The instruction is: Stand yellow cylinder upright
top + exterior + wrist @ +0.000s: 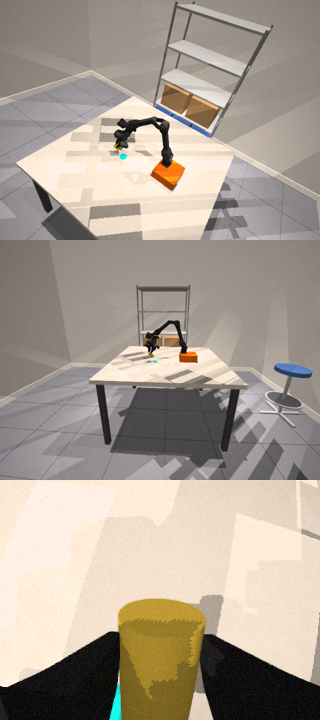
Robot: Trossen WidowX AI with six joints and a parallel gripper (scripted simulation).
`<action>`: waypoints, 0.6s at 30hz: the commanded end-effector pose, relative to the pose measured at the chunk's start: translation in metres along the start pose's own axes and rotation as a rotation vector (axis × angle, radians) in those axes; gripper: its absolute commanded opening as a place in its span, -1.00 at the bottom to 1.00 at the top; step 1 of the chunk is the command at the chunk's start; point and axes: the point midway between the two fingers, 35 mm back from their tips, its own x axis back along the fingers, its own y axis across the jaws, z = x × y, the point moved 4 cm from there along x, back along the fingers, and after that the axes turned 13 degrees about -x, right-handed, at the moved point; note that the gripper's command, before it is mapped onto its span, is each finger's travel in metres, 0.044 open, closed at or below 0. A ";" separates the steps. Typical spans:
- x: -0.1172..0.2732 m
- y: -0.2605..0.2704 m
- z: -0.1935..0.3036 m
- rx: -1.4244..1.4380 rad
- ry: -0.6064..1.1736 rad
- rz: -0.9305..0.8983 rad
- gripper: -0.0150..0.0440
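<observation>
The yellow tall cylinder (118, 146) (150, 354) (160, 655) is held tilted above the table, neither flat nor upright. My gripper (120, 146) (151, 353) (160, 644) is shut on it, with one black finger on each side in the wrist view. The cyan circle (123, 156) (155, 361) lies flat on the table, a little nearer the front than the cylinder. In the wrist view only a strip of the circle (115, 707) shows, between the left finger and the cylinder. The rest of it is hidden there.
The arm's orange base (168, 173) (188, 357) stands on the table (116, 191) (144, 375), right of the circle. A shelf rack with cardboard boxes (175, 98) (171, 341) stands behind the table. A blue stool (292, 370) stands on the floor at the right.
</observation>
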 end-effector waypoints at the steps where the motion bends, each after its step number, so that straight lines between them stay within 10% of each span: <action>1: -0.002 -0.001 0.003 -0.017 -0.029 -0.014 -0.14; 18: -0.004 -0.009 0.006 -0.044 -0.139 -0.046 -0.14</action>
